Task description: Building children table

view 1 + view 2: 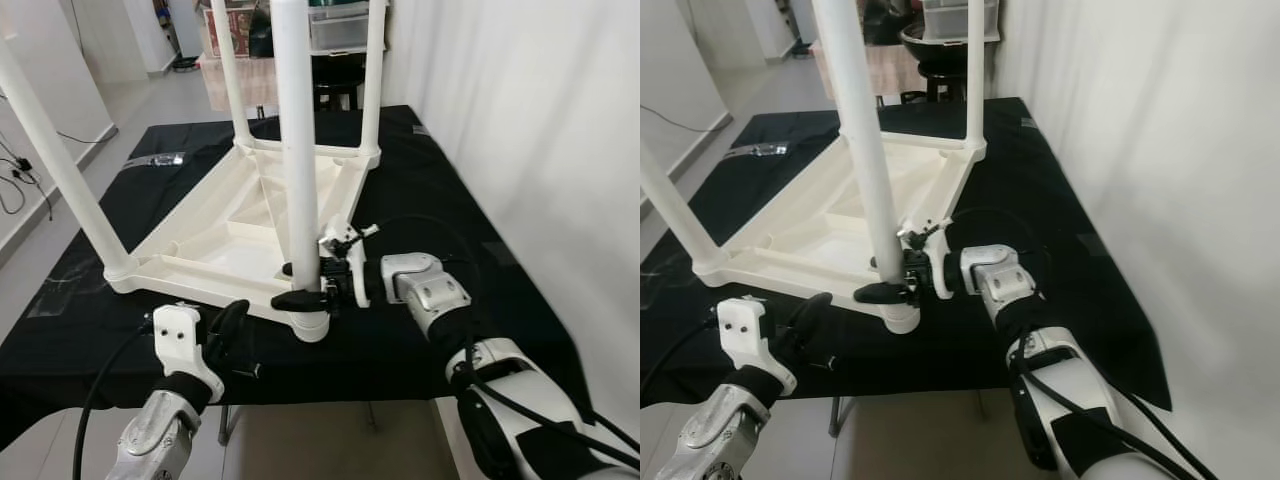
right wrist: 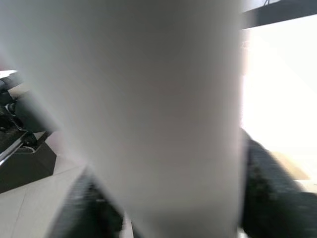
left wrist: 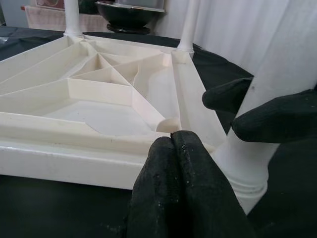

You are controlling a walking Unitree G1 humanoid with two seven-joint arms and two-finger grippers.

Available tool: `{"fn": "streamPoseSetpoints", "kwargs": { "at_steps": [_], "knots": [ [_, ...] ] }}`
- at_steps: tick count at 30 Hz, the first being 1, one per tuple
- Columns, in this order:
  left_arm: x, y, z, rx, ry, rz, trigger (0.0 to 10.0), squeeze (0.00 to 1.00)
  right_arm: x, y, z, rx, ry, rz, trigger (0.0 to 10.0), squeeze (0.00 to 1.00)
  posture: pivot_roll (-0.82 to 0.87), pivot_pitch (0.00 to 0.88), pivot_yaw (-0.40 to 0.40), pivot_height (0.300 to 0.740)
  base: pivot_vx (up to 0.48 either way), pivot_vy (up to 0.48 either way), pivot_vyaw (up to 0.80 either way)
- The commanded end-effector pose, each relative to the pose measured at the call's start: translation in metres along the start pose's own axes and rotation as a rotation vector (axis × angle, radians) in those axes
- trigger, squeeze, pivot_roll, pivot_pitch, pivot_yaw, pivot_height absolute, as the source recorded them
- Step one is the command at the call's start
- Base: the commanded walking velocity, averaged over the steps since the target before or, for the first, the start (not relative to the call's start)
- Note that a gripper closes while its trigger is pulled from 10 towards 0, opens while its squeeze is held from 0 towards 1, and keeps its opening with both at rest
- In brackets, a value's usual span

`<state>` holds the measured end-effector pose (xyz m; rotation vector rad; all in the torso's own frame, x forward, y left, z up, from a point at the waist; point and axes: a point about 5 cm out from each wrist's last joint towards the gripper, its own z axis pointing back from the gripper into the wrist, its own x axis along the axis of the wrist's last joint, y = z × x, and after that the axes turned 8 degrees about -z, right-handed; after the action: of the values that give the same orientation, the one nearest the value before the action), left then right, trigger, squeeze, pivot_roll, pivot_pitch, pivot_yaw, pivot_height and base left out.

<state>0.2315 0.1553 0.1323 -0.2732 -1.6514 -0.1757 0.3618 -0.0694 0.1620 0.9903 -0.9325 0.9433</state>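
White table point(image 1: 215, 225) lies upside-down; right tool point(image 1: 303, 284) clamps its near leg point(image 1: 297, 130).

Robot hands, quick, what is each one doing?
Right gripper: shut on the near white plastic table leg, low by its socket.
Left gripper: shut, holding nothing, beside the upturned white plastic tabletop.

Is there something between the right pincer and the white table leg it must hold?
No. The right pincer is already closed around the near leg low down, just above its socket in the upturned table top. The left pincer sits shut beside the table edge, not in between.
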Motion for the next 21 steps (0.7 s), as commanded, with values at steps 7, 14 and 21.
{"fn": "streamPoseSetpoints", "kwargs": {
  "at_steps": [7,14,21],
  "knots": [
    [0.000,-0.002,0.001,0.009,-0.001,-0.012,10.0,0.00,-0.002,-0.002,-0.002,0.002,-0.007,-0.010,0.0,0.00,-0.02,0.004,0.014,0.740,0.000,0.000,0.00],
    [0.002,-0.001,0.002,0.007,-0.004,-0.011,10.0,0.00,-0.016,-0.020,0.019,-0.312,-0.035,-0.018,0.0,0.00,-0.03,0.027,0.015,0.740,0.000,0.000,0.00],
    [0.004,0.005,0.003,0.005,0.001,-0.014,10.0,0.00,-0.048,0.006,0.011,-0.842,-0.152,-0.166,0.0,0.00,-0.09,0.048,0.056,0.740,0.000,0.000,0.00]
  ]
}}
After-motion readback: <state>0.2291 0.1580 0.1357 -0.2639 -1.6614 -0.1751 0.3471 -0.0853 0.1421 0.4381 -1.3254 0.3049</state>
